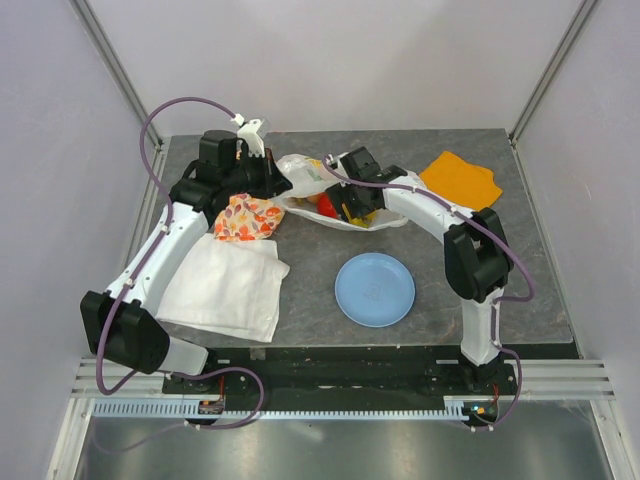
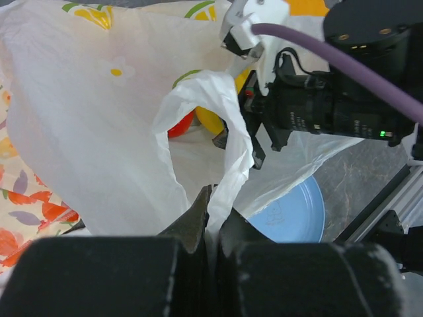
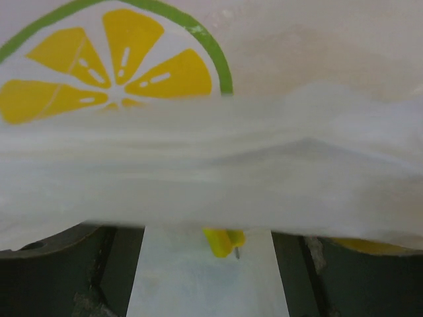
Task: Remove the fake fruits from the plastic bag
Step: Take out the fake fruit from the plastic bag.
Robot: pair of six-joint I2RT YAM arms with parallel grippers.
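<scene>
Noted left gripper (image 2: 210,221) pinched on plastic bag (image 2: 99,132) handle, lower centre; right gripper (image 3: 206,287) jaws wide. Glimpsed yellow fake fruit (image 3: 221,241) between.

Blurred white plastic bag (image 3: 264,178) fills the view; lemon-slice print (image 3: 112,66) at upper left; a yellow fruit bit (image 3: 223,242) shows between the right gripper (image 3: 208,284)'s parted fingers.

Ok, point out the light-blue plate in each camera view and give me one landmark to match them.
Top external: the blue plate sits at lower centre, nearer the arm bases than the plastic bag.
Left wrist: lower right, partly hidden behind the plastic bag.
Right wrist: not in it; the plastic bag fills most of the picture.
Shared landmark: the plastic bag, seen in all three views.
</scene>
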